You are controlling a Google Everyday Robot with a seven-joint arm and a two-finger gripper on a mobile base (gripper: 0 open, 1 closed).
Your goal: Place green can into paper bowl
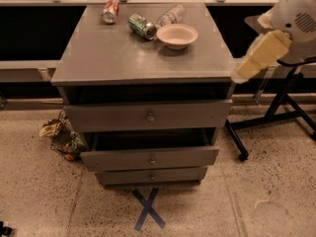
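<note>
Green can (142,26) lies on cabinet (123,53), well left of claw (249,68).
</note>
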